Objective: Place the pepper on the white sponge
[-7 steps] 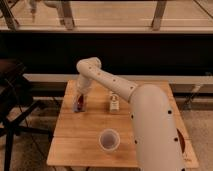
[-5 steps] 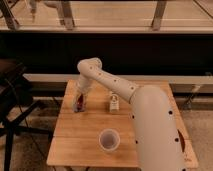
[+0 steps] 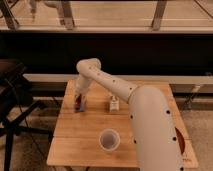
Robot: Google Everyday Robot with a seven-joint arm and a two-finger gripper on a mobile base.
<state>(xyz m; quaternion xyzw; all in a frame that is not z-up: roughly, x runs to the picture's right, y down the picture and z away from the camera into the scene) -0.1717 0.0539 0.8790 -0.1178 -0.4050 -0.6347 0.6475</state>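
Over on the left side of the wooden table point(image 3: 90, 135), the gripper point(image 3: 79, 101) is seen down at the tabletop, at the end of the white arm point(image 3: 115, 87). Honestly, whether it's clamped or apart can't be told from the camera view. The pepper point(image 3: 77, 105) is spotted right at its tip, touching the white sponge point(image 3: 83, 106) by the look of it. A white cup point(image 3: 109, 139) is parked near the front edge, and a small cream-white object point(image 3: 114, 104) is stood just beside the arm.
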